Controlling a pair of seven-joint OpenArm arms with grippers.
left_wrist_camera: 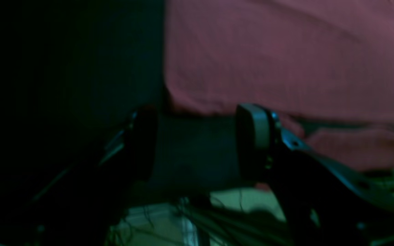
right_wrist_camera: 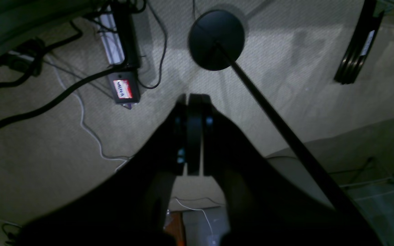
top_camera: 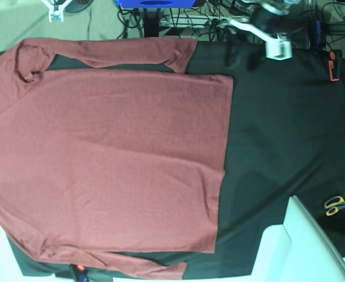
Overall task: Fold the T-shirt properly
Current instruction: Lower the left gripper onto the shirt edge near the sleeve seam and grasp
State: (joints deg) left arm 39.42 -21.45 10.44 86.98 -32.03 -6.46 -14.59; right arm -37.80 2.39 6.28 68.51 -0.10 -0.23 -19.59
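Base view shows the desk point(top_camera: 278, 117) under a black cloth, and the T-shirt point(top_camera: 107, 158) spread flat across most of its left part, collar at the left edge, hem running near to far at about the middle of the desk. One long sleeve point(top_camera: 119, 54) lies along the far edge, bent back toward the body; the other sleeve point(top_camera: 131, 264) trails along the near edge. No fold has been made yet, so I judge the task to be at its very start. The knit looks soft, light and limp: it should drape and sag from any one pinch point and drag on the cloth rather than slide, so it is best taken at edges and corners, at a sleeve cuff, a shoulder seam or a hem corner, with both arms lifting together to keep a fold line straight. The left claw point(left_wrist_camera: 197, 143), seen from its wrist camera, hangs just off the shirt's edge over bare black cloth, jaws standing apart with nothing between them; the red fabric lies just beyond the fingertips. The right claw point(right_wrist_camera: 193, 133) is off the desk, above the floor and its cables, jaws pressed together and empty. Scissors point(top_camera: 335, 204) lie at the desk's right edge, well apart from the shirt.
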